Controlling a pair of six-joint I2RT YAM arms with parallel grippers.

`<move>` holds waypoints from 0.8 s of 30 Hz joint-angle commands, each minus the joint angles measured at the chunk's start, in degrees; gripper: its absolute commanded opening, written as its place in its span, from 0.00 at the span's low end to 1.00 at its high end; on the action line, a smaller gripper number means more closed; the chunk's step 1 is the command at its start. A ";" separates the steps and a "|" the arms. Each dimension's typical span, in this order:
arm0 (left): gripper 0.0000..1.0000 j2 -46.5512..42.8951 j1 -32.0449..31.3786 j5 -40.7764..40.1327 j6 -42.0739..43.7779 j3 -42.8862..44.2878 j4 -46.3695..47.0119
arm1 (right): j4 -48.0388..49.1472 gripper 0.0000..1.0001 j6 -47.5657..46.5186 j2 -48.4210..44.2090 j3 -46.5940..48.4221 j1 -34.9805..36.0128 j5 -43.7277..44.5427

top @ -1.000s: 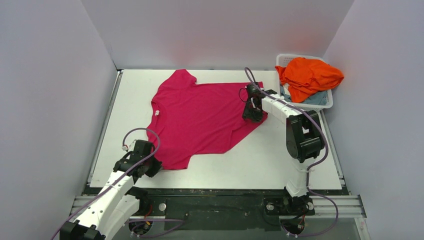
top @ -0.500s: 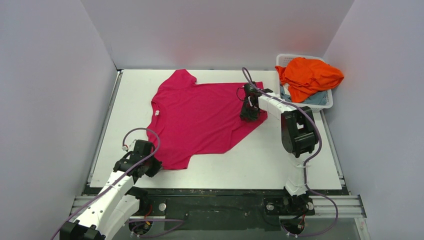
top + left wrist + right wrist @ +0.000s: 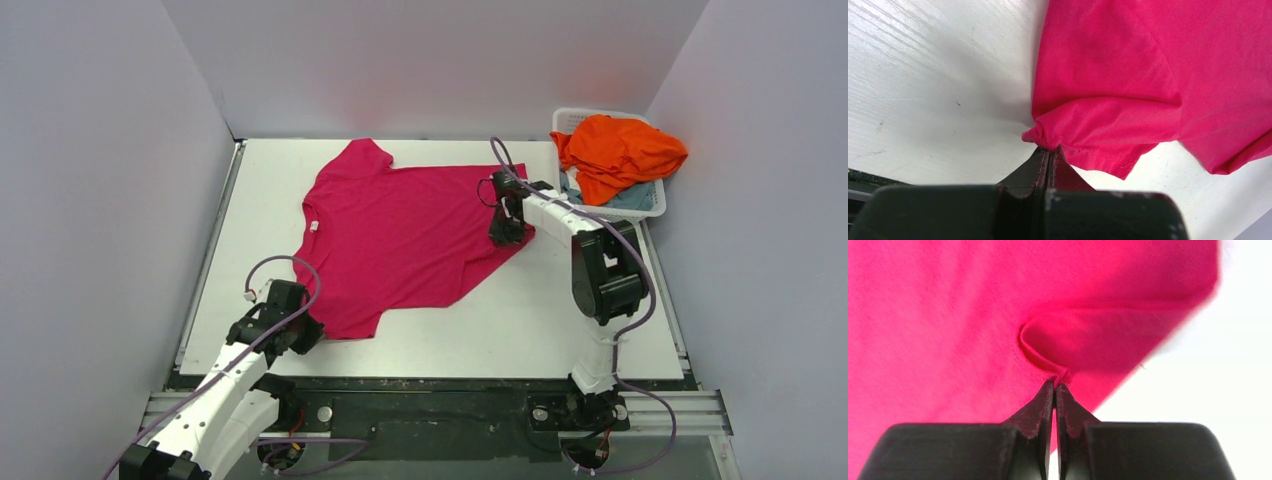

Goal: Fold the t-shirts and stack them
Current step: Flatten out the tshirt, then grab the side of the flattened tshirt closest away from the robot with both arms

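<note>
A magenta-pink t-shirt (image 3: 400,235) lies spread flat on the white table, collar toward the left. My left gripper (image 3: 308,335) is shut on its near sleeve edge (image 3: 1048,140), pinching a small bunch of cloth. My right gripper (image 3: 505,232) is shut on the shirt's right hem corner (image 3: 1060,374), where a small fold rises. A bright orange t-shirt (image 3: 620,152) is heaped in the basket at the back right. A pale blue-grey t-shirt (image 3: 622,200) shows partly beneath it.
The white lattice basket (image 3: 572,118) stands at the table's back right corner. Grey walls close in the left, back and right sides. The table's bare white surface (image 3: 560,320) lies to the front right of the shirt.
My right gripper shifted slightly left, then back right, staying on the shirt's hem corner. The left arm and the shirt have hardly moved.
</note>
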 commanded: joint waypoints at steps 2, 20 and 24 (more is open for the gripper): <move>0.00 -1.34 0.15 0.69 2.54 2.64 0.06 | -8.47 0.00 2.62 -12.12 -7.94 0.06 6.77; 0.00 -7.10 -0.81 1.06 -0.69 8.03 -14.20 | -14.63 0.00 7.78 -28.34 -31.73 -1.29 17.66; 0.00 -9.53 -1.95 0.78 -3.23 7.89 -16.54 | -14.13 0.00 7.97 -31.10 -35.56 -1.16 16.03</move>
